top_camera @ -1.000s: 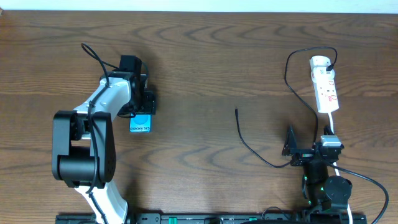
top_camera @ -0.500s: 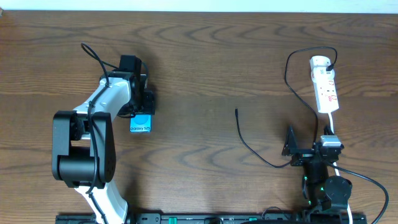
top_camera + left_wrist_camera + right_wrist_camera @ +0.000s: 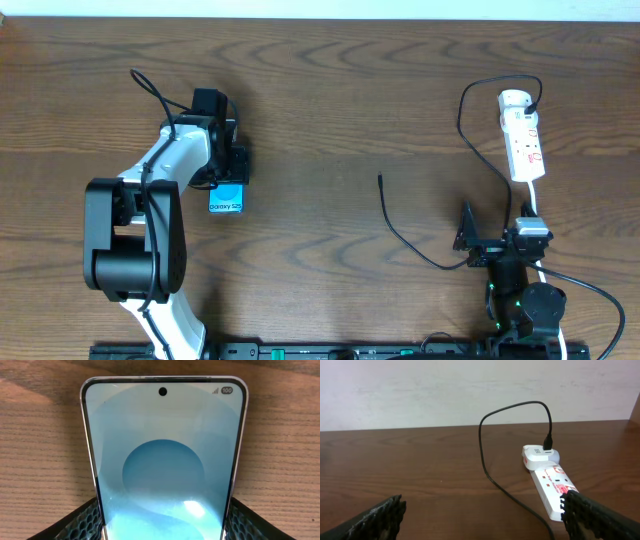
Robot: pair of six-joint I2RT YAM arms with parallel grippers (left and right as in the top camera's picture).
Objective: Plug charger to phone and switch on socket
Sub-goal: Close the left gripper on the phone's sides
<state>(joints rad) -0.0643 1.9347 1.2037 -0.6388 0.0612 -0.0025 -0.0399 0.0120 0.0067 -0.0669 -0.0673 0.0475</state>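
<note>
- The left gripper (image 3: 162, 512) is closed on the sides of the small black-edged smartphone (image 3: 162, 435) with a cyan-blue screen, on the brown wooden table (image 3: 320, 90).
- The right gripper (image 3: 482, 515) has its fingers wide apart and holds nothing.
- The long thin black charger cable (image 3: 400, 236) lies loose, well apart from the smartphone.
- The narrow white power strip (image 3: 523, 140) lies at the far right.

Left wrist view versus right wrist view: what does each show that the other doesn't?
Only left wrist: the phone, screen lit, clamped between the left gripper's fingers. Only right wrist: the socket with the charger cable plugged into its white adapter, the pale wall, and the open, empty right gripper. Both: the wooden table.
</note>
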